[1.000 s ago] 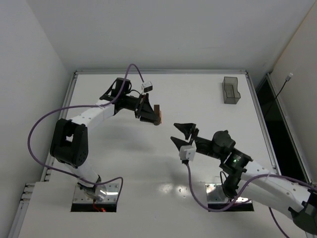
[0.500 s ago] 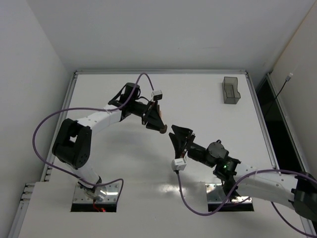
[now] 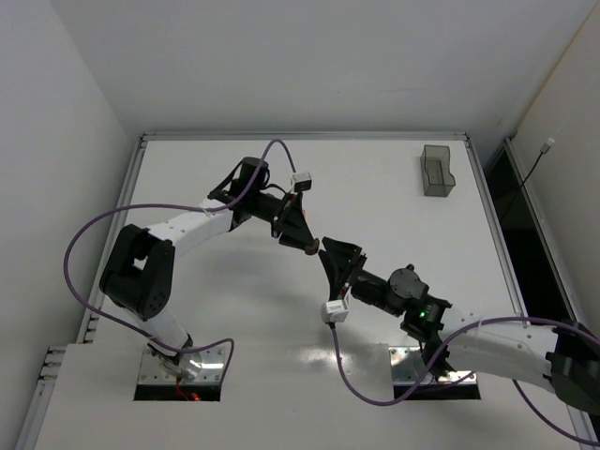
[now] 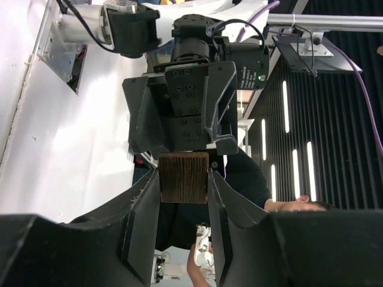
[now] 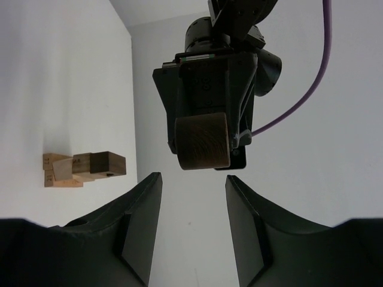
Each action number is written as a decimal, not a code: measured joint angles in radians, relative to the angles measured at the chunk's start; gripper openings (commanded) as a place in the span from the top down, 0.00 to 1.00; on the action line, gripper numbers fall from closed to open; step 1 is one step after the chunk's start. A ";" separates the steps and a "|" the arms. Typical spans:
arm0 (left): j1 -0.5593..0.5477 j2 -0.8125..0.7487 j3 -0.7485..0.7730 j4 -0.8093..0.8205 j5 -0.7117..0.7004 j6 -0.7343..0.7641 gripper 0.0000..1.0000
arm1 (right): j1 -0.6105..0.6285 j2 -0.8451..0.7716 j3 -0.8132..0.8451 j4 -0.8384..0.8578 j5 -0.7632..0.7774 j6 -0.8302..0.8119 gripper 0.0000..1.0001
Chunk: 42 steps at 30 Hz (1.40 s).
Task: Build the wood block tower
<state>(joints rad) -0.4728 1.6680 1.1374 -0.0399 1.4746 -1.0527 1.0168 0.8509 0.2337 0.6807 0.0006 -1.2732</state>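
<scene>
Handover | your left pincer [image 3: 302, 236] is clenching the dark block [image 5: 203, 142] | your right pincer [image 5: 193, 177], released, is narrowing, closing in on it

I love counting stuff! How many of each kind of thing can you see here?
Grippers: 2, left gripper and right gripper
Dark brown wood block, held: 1
Pile of small wood blocks: 1
Grey plastic container: 1
Total: 5
</scene>
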 measured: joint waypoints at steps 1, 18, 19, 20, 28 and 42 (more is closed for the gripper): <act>-0.003 0.000 0.000 0.001 0.000 0.000 1.00 | 0.000 0.003 0.000 0.000 0.000 0.000 0.57; -0.012 0.021 0.000 0.022 0.010 -0.013 1.00 | 0.003 0.031 0.010 0.000 0.009 -0.010 0.57; -0.012 0.022 0.000 0.025 0.011 -0.014 1.00 | 0.004 0.031 0.011 0.000 0.011 -0.011 0.57; -0.012 0.024 0.000 0.031 0.014 -0.015 1.00 | 0.005 0.031 0.011 0.000 0.012 -0.011 0.57; -0.012 0.062 0.000 0.040 0.016 -0.024 1.00 | 0.008 0.032 0.017 0.000 0.014 -0.023 0.54; -0.013 0.066 0.000 0.056 0.023 -0.033 1.00 | 0.008 0.031 0.017 -0.018 0.006 -0.035 0.62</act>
<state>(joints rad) -0.4858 1.7336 1.1374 0.0158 1.4975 -1.0855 1.0252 0.8822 0.2508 0.6632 0.0067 -1.3087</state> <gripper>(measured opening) 0.303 0.379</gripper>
